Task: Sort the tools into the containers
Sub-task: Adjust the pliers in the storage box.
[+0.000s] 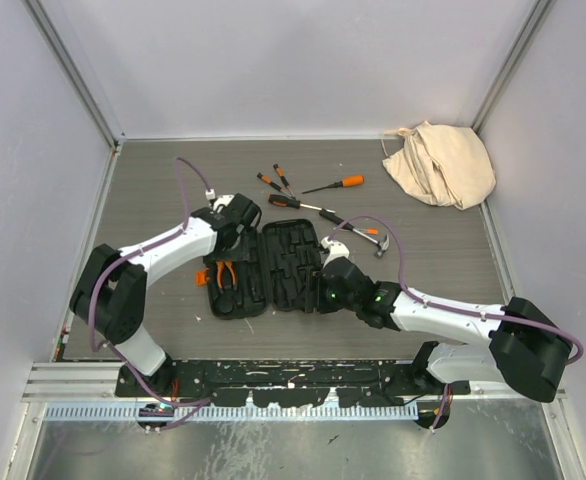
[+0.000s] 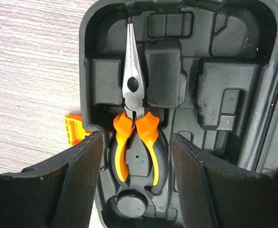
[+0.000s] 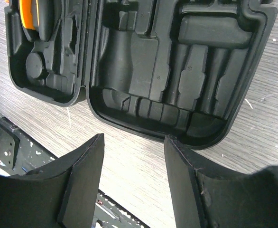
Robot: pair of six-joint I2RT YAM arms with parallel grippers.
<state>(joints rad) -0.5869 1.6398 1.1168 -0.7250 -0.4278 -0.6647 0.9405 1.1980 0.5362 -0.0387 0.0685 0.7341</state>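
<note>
Nearest, both grippers stand spread, empty: left gripper (image 2: 136,142) over orange-handled steel pliers (image 2: 135,111) seated in the black moulded plastic case (image 1: 291,262), open flat on the wood-grain table (image 1: 453,265); right gripper (image 3: 134,140) at its near rim. Beyond: slim screwdrivers (image 1: 338,184), hammer (image 1: 369,236), crumpled beige cloth bag (image 1: 440,163).

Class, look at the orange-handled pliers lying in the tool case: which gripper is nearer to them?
Left. The left gripper hangs directly over the pliers, straddling the handles. The right gripper is off the near edge of the other half of the tool case.
</note>
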